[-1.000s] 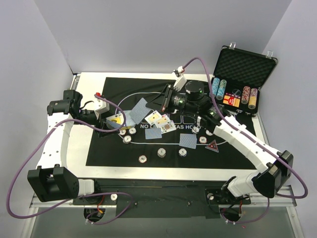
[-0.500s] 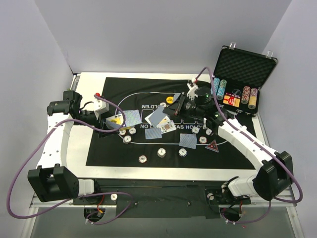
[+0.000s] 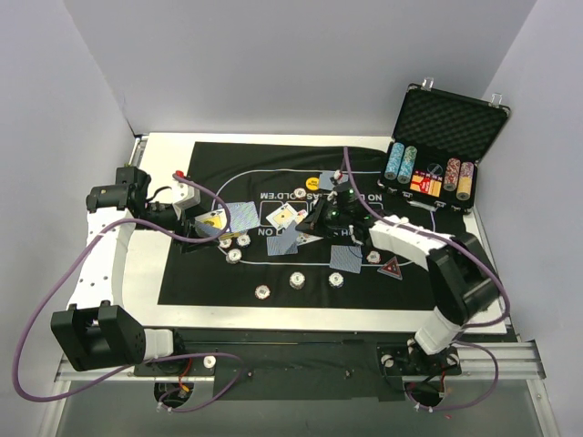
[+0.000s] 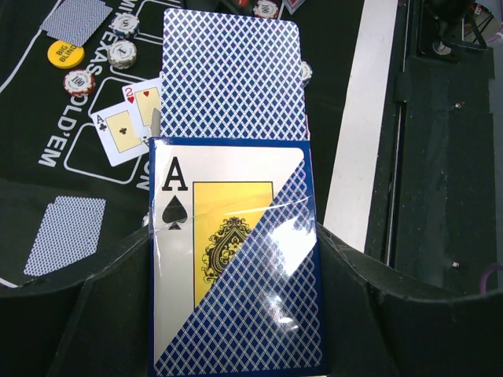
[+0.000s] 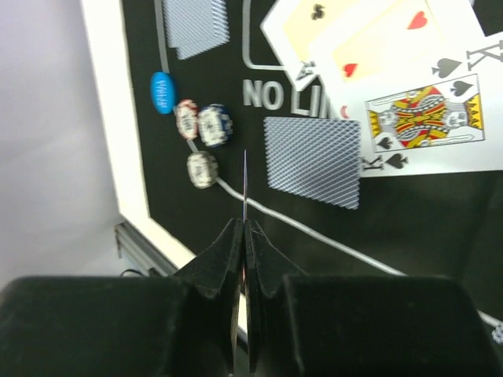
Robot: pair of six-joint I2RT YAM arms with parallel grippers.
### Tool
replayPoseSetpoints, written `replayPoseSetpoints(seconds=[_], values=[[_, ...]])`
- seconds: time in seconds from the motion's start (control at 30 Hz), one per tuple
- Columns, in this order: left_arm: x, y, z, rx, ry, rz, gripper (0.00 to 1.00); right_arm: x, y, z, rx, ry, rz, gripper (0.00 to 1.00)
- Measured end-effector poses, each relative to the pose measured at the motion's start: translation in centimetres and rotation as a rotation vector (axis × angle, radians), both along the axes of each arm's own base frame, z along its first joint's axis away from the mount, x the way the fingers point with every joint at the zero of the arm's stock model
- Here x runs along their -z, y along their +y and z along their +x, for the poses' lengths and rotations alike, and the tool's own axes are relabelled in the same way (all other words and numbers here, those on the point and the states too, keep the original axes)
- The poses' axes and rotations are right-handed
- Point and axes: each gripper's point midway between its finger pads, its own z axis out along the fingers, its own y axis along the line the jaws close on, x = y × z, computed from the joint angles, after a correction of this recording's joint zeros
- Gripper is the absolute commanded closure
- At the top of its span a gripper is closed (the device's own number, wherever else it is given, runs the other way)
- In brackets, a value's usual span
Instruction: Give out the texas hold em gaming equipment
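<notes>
Left fingers [image 4: 357, 306] clamp the ace-of-spades card pack [image 4: 232, 267], over the left side of the black mat [image 5: 409, 212]. Right fingers [image 5: 263, 251] are pinched tight on one playing card [image 5: 244, 184] (seen edge-on), above the mat.

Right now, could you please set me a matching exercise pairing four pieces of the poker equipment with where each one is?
Things:
1. card pack
2. king of spades
3. red triangle marker
4. edge-on card

Places:
A. face up on the mat
B. held by the left end effector
C. lying beside a face-down card
D. pinched in the right end effector

Pairs: 1-B, 2-A, 3-C, 4-D
</notes>
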Motion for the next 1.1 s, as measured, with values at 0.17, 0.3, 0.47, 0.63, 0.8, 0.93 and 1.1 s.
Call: replayPoseSetpoints(seconds=[0.17, 0.3, 0.47, 0.63, 0.8, 0.93, 1.1], values=[[-0.1, -0.1, 0.0, 0.001, 0.0, -0.006, 1.0, 4.8, 0.7, 0.3, -0.009, 0.049, -0.091, 1.0], [0.0, -0.1, -0.1, 0.001, 0.004, -0.008, 1.0, 7.3, 0.9, 0.4, -0.022, 0.047, -0.174, 1.0], [0.4, -0.1, -0.3, 0.001, 0.018, -0.009, 1.0, 9.0, 0.8, 0.5, -0.037, 0.012, -0.27, 1.0], [0.4, -0.1, -0.3, 0.001, 0.016, -0.009, 1.0, 9.6, 0.1, 0.4, -0.046, -0.007, -0.368, 0.69], [0.4, -0.1, -0.3, 0.001, 0.017, -0.009, 1.0, 8.8, -0.2, 0.8, -0.072, -0.048, -0.451, 0.53], [0.6, -0.1, -0.4, 0.002, 0.022, -0.009, 1.0, 6.8, -0.8, 0.2, -0.075, -0.071, -0.468, 0.51], [1.0, -0.1, -0.6, 0.006, 0.027, -0.008, 1.0, -0.7, 0.4, -0.8, -0.086, -0.194, -0.434, 0.51]])
